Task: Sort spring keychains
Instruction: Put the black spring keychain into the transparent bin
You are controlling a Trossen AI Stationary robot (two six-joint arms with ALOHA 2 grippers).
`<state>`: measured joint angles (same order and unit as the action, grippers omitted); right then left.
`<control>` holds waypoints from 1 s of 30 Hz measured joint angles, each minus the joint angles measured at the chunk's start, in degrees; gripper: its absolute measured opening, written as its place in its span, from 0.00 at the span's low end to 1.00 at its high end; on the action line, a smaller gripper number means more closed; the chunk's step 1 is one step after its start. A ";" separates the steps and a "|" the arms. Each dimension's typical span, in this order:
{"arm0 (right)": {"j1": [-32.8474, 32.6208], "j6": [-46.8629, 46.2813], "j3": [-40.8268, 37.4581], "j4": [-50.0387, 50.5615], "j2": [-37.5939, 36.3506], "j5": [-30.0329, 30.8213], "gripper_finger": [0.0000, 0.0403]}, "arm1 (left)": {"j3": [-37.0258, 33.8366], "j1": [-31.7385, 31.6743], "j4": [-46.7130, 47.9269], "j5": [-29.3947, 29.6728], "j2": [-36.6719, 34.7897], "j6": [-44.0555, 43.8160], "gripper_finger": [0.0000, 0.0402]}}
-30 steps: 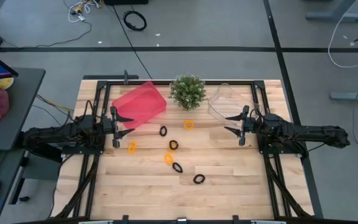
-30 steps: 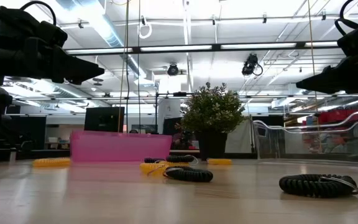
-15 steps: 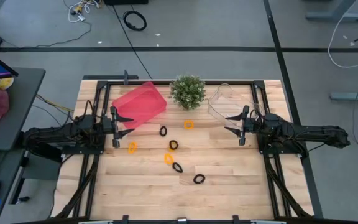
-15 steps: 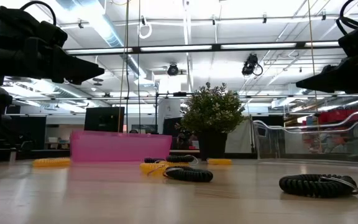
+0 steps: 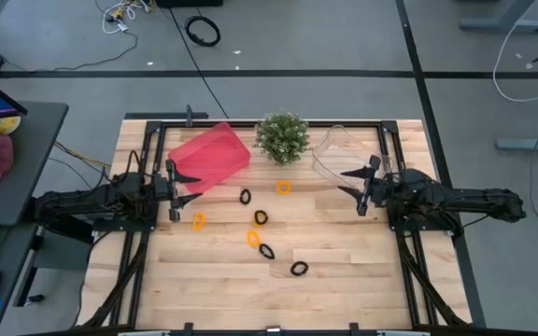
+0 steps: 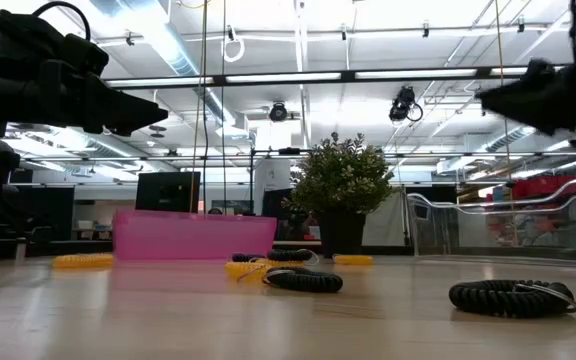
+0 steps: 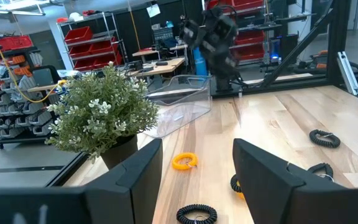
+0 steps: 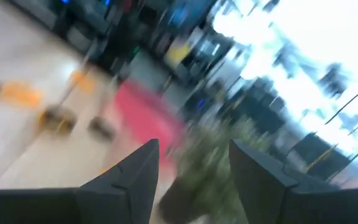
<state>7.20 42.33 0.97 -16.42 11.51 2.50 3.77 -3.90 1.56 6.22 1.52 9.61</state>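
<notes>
**Keychains loose on table, both grippers spread**

Table (image 5: 344,280) of pale wood carries a pink bin (image 5: 209,155), a clear bin (image 5: 336,152) and a potted plant (image 5: 282,137) along its far side. Left gripper (image 5: 177,189) hangs beside the pink bin, fingers spread, holding nothing. Right gripper (image 5: 358,185) hangs beside the clear bin, likewise spread and holding nothing. Spring keychains (image 5: 261,217), orange and black, lie scattered between them.

High view: overhead, straight down, whole table (image 5: 213,280). Low view: tabletop height, level, facing room. Wrist views: forward past fingers. All share potted plant (image 5: 282,137).
</notes>
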 joint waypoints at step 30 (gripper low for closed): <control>-0.02 -34.49 0.74 -68.04 0.00 -10.99 0.49 | 0.00 0.01 -0.02 0.00 0.02 0.00 0.50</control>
<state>7.18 7.85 1.72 -84.46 11.51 -8.49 3.77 -3.89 1.54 6.22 1.54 9.61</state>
